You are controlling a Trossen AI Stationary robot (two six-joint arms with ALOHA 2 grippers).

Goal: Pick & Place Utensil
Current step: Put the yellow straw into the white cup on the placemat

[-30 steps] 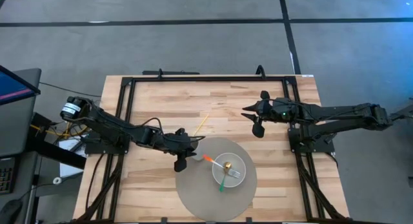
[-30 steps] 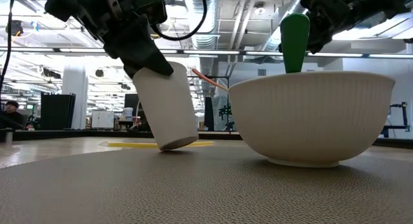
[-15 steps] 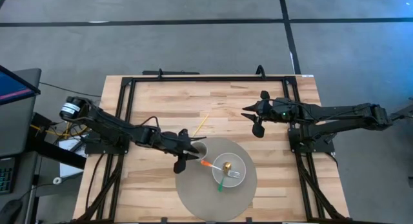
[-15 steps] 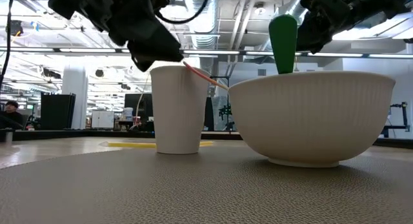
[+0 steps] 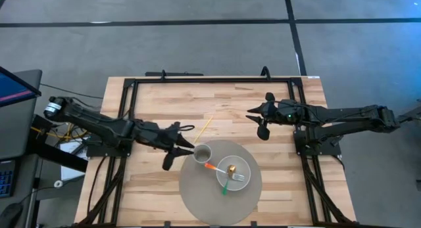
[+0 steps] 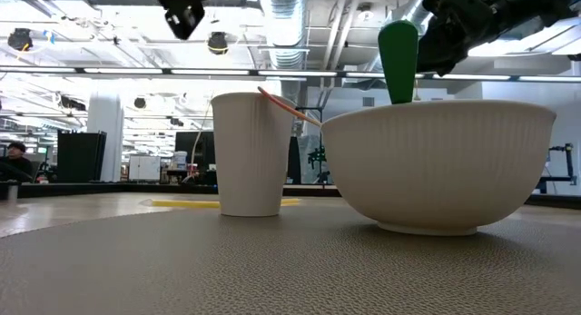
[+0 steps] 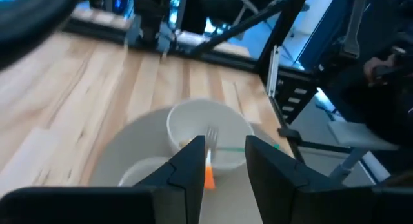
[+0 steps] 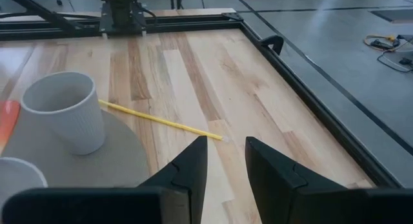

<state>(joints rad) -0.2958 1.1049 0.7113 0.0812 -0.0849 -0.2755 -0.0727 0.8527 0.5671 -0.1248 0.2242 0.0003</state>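
Note:
A white ribbed paper cup [image 5: 202,152] [image 6: 247,152] stands upright with its base on a round grey mat [image 5: 197,198]. Beside it sits a white bowl [image 5: 245,163] [image 6: 440,165]. A green-handled spoon [image 5: 227,185] and an orange-handled utensil [image 5: 210,167] lean on the bowl's rim, with a small gold piece [image 5: 231,169] inside. My left gripper [image 5: 172,148] [image 7: 222,161] is open, just left of the cup and clear of it. My right gripper [image 5: 265,115] [image 8: 222,162] is open and hovers over the table's far right part.
A thin yellow stick [image 5: 204,127] [image 8: 161,121] lies on the bare wood just beyond the mat, between the two grippers. The table's black frame [image 5: 217,79] runs round the wooden top. Bare wood shows at the left, the far side and the right.
The cup, tilted in my left gripper a second ago, has come down upright on the mat. My left gripper has then risen away from it. The orange-handled utensil and the green handle have shifted a little at the bowl.

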